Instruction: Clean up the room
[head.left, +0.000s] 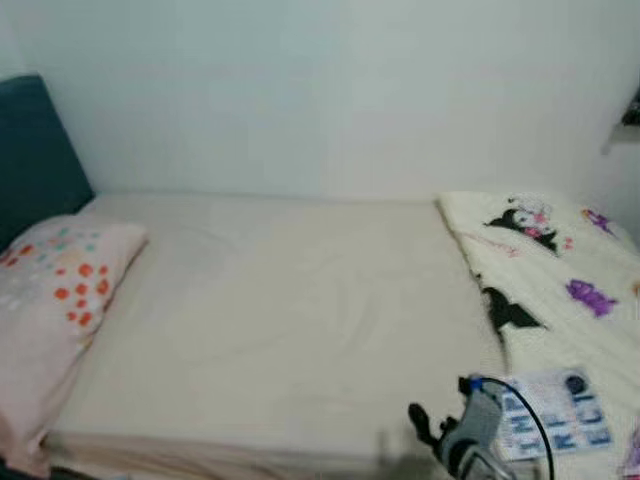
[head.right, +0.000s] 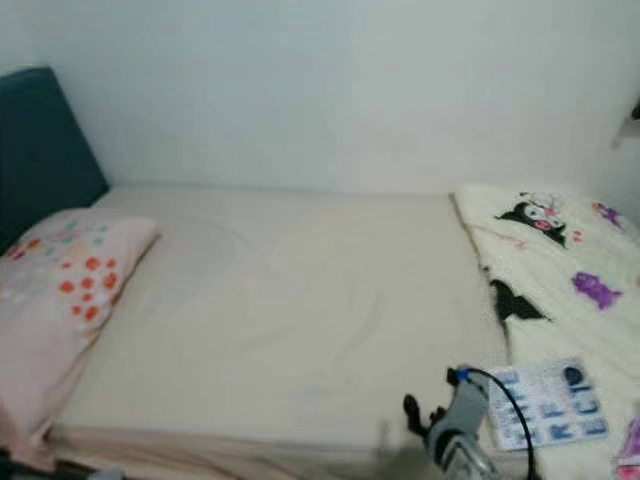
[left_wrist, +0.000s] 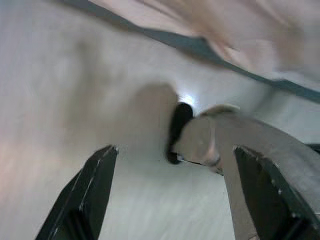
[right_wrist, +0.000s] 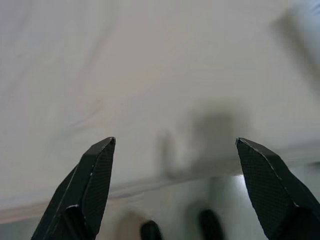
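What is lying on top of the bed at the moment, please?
On the bed lie a floral pillow at the headboard end and a cartoon-print blanket at the other, with a book on it. Whatever the blanket covers is hidden.

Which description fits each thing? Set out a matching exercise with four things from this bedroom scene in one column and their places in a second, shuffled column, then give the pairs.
Things:
1. pillow
2. headboard
3. blanket
4. right gripper

Descriptions:
A. dark teal, at the bed's far left end
B. cream with cartoon prints, over the bed's right end
C. pink with orange dots, on the bed's left end
D. low, at the bed's near edge, jaws open

Pairs: 1-C, 2-A, 3-B, 4-D
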